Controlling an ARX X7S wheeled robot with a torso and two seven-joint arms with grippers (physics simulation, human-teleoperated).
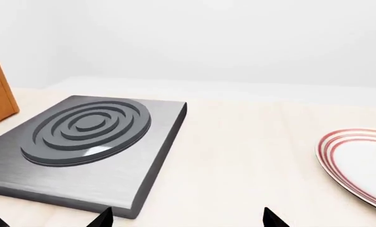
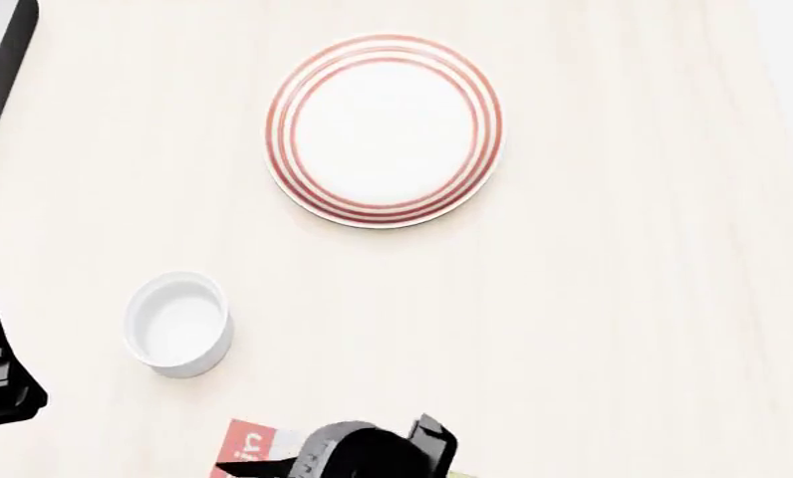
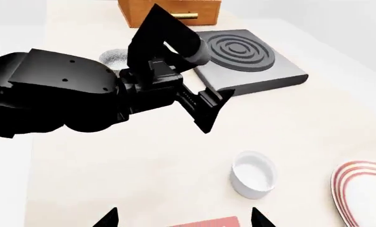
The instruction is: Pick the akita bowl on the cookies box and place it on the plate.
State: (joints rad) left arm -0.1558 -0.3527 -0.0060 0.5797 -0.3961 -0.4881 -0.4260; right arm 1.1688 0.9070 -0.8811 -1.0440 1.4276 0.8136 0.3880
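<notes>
**Both end effectors spread wide, bowl hard to find**

Pale wooden desk (image 2: 610, 329) fills our head view, and the plate (image 2: 384, 129) sits bare, well ahead of both arms. We see our left end effector (image 3: 175, 73) from the right wrist camera, fingers spread apart with nothing between them; just beyond it a speckled rim (image 3: 114, 57) peeks out, perhaps the akita bowl, but we cannot tell. Past that sit a grey burner slab (image 3: 244, 59) and a wooden box (image 3: 169, 12). Our right end effector (image 3: 183, 218) shows two dark tips wide apart, nothing gripped. Directly under it lies a corner of the cookies box (image 3: 207, 222), with a plain white cup (image 3: 253, 174) just beyond and the plate farther off to its side.
</notes>
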